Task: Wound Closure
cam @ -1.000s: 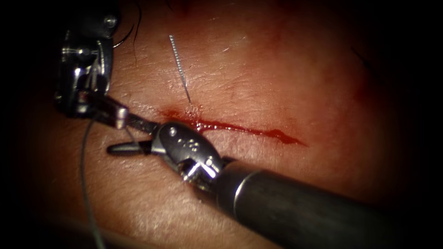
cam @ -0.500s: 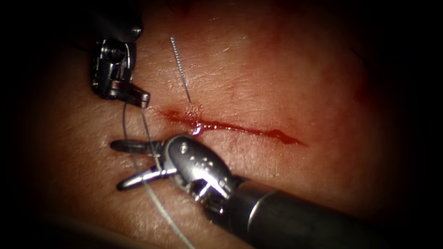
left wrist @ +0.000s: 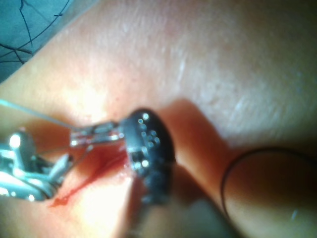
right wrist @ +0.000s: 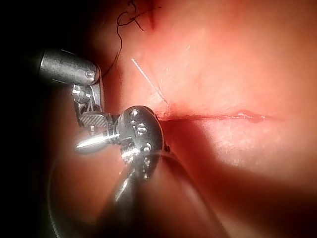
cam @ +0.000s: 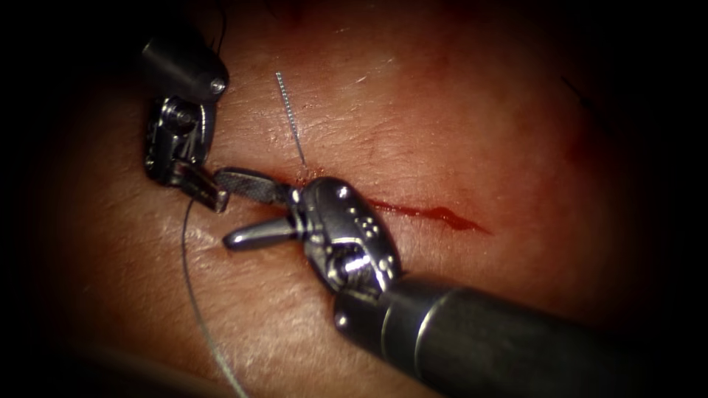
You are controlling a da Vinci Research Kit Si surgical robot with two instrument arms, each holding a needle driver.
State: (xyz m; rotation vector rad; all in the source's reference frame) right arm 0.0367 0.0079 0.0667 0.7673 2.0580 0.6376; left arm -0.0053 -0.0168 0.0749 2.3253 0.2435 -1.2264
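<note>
Right pincer (cam: pixel 247 210) gapes wide at the cut's (cam: pixel 431 212) left end, holding nothing — left pincer (cam: pixel 199 184) is clamped on the thread (cam: pixel 193 295). A cut end of thread (cam: pixel 289 118) stands above the cut. Best to keep the thread taut and seat it deep between the jaws.

Blue-green surface (left wrist: pixel 15 25) adjoining the tissue (left wrist: pixel 223 59), as seen from the left wrist camera. It lies just beyond the tissue's edge and meets it along a slanting border. Thin dark strands (left wrist: pixel 25 25) cross this surface, beside that edge; their material cannot be told.
</note>
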